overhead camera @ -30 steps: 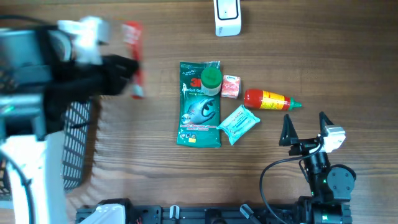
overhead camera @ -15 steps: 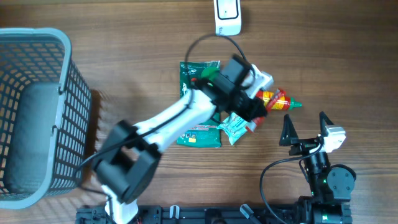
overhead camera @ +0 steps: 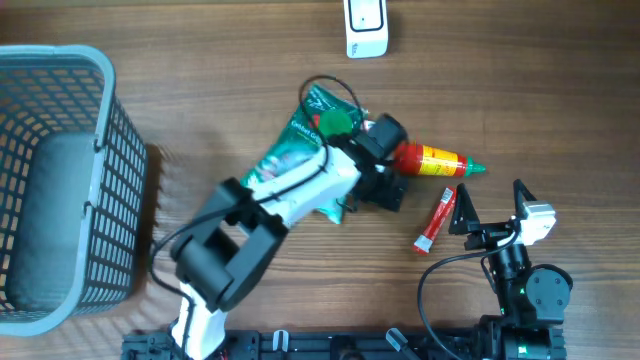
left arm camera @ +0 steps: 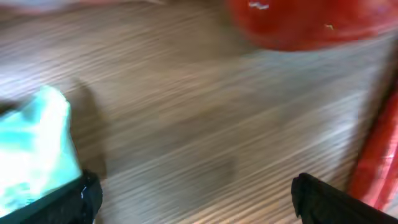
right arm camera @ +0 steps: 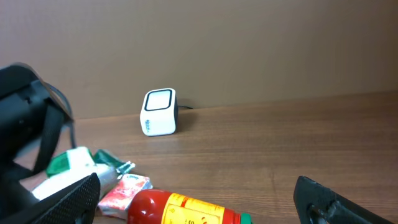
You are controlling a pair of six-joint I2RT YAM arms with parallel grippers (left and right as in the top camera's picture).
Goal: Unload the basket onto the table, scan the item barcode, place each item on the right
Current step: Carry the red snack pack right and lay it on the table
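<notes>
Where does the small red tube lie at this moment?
In the overhead view, the small red tube lies on the right side of the table, just below the red sauce bottle and close beside the right gripper.

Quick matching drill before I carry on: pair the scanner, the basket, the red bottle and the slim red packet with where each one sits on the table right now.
Things:
1. white scanner
2. grey basket
3. red bottle
4. slim red packet

Places:
a. at the table's left edge
b. lying loose beside the right pincer
c. alone at the far edge
d. mid-table, green tip pointing right

Pairs: 1-c, 2-a, 3-d, 4-b
</notes>
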